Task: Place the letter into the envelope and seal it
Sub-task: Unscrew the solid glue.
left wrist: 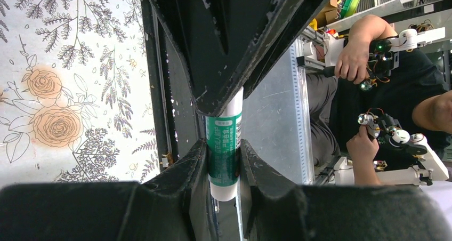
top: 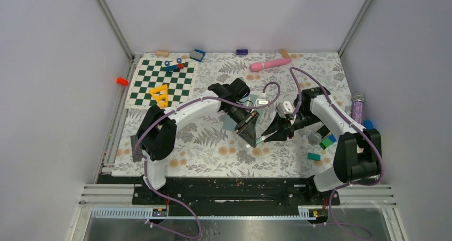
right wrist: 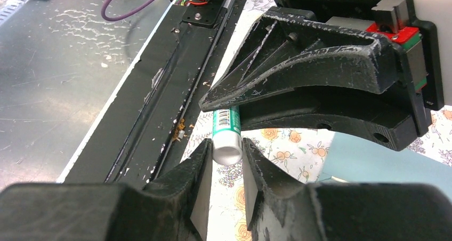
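Note:
A green-and-white glue stick (left wrist: 224,150) is clamped by its body in my left gripper (left wrist: 223,145), which is shut on it. In the right wrist view my right gripper (right wrist: 226,147) has its fingertips pressed against both sides of the stick's white cap (right wrist: 226,150). From above, the two grippers meet tip to tip over the floral mat, left gripper (top: 253,138) and right gripper (top: 266,137), with the glue stick (top: 259,140) between them. The grey-teal envelope (top: 233,122) lies flat under my left arm, and the envelope (right wrist: 373,163) also shows behind the fingers. The letter is out of view.
A chequered board (top: 160,81) with a yellow triangle (top: 160,95) lies at the back left. A pink tube (top: 269,65) rests at the back, and a purple bottle (top: 357,109) and green blocks (top: 326,141) sit at the right. The black front rail (right wrist: 160,102) runs close below the grippers.

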